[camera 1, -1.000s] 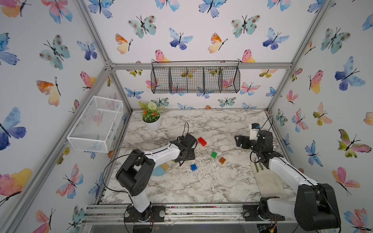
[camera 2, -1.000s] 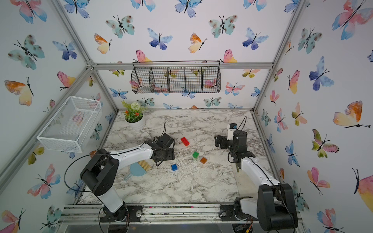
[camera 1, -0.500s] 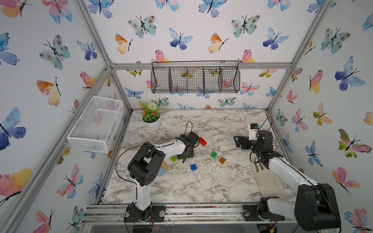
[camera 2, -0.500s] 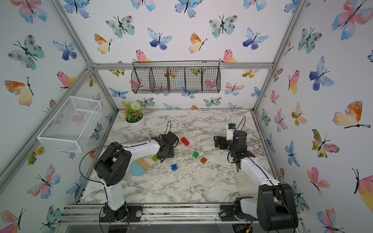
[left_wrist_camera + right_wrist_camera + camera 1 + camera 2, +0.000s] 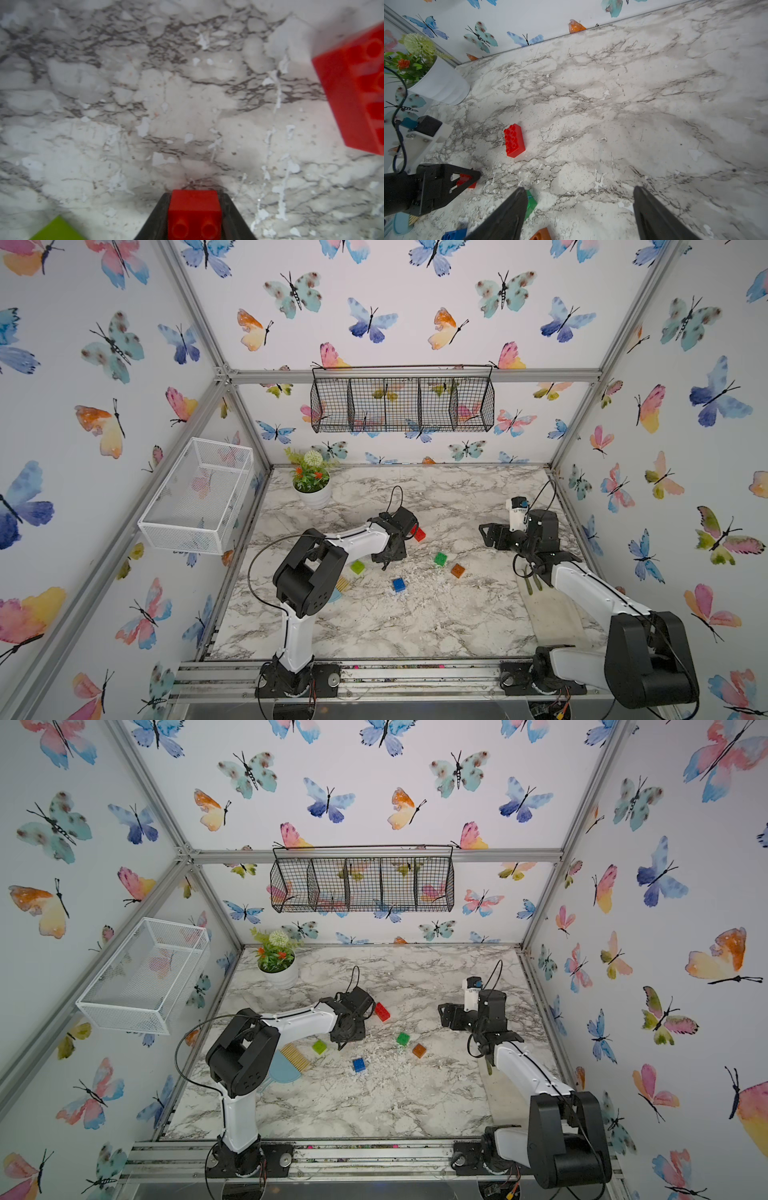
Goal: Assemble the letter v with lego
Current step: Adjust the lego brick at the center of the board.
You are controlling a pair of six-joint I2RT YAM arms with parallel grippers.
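On the marbled desk [image 5: 374,626] the lego bricks [image 5: 358,1065] are seen lying apart near the centre of both top views, no two of them joined. A small red brick [image 5: 194,214] is gripped by the left jaws, which are closed against its two sides at the bottom centre of the left wrist view. Whether it touches the desk cannot be told. The long red brick [image 5: 419,534] lies just beside the left wrist, a little above centre. A lime brick [image 5: 357,567] is found left of centre, near a tan-and-blue brush [image 5: 286,1067]. A blue brick [image 5: 398,584] lies below centre, while a green brick [image 5: 440,559] and an orange brick [image 5: 457,570] lie near each other – but not touching – right of centre. The right jaws are spread wide open above the desk, and the green brick is partly hidden behind one of them at the bottom of the right wrist view.
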